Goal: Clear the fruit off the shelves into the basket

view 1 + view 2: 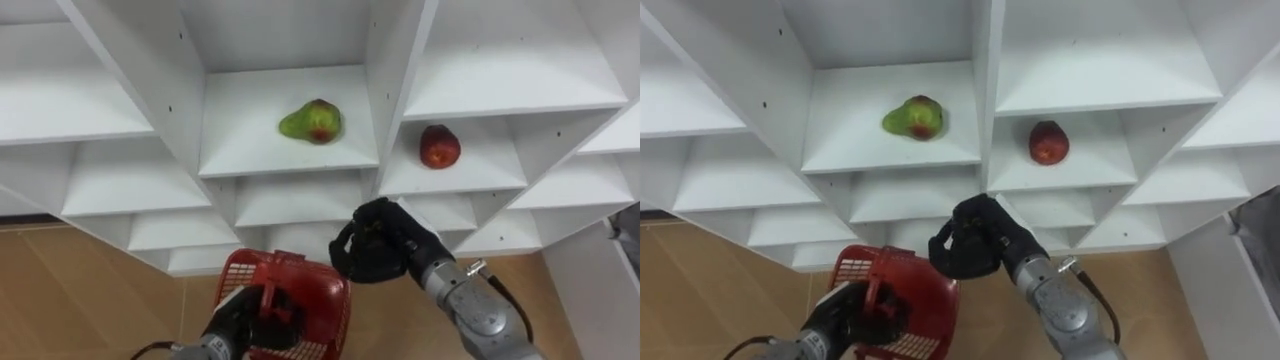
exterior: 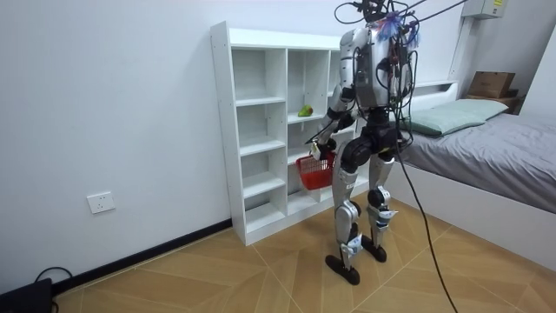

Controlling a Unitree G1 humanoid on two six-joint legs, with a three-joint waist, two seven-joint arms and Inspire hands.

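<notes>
Left eye view showed the two fruits not yet collected. One green pear (image 1: 311,121) with a red blush lay on a shelf of the white closet (image 1: 385,60). One red apple (image 1: 439,146) lay in the compartment just to the right of the pear, a little lower, with a white divider between them. Neither hand touched either fruit.

Below the pear and to its right, the right hand (image 1: 372,250) hung in front of the closet with its fingers curled in, and I could see a dark fruit held inside it. It was nearer to the apple's compartment than to the pear, but well apart from both.

Straight below the pear, lower than the right hand, was one red basket (image 1: 320,290). The left hand (image 1: 248,322) was closed around its handle and carried it. In the part of the basket that I could see, there was no fruit.

In the room view, the robot stood upright on the wooden floor, facing the closet, with the basket below the level of the pear.

My judgement is that the task was under way, with one fruit already taken. Both fruits on the shelves were left to take, and the right hand would probably go down to the basket with its fruit first.
</notes>
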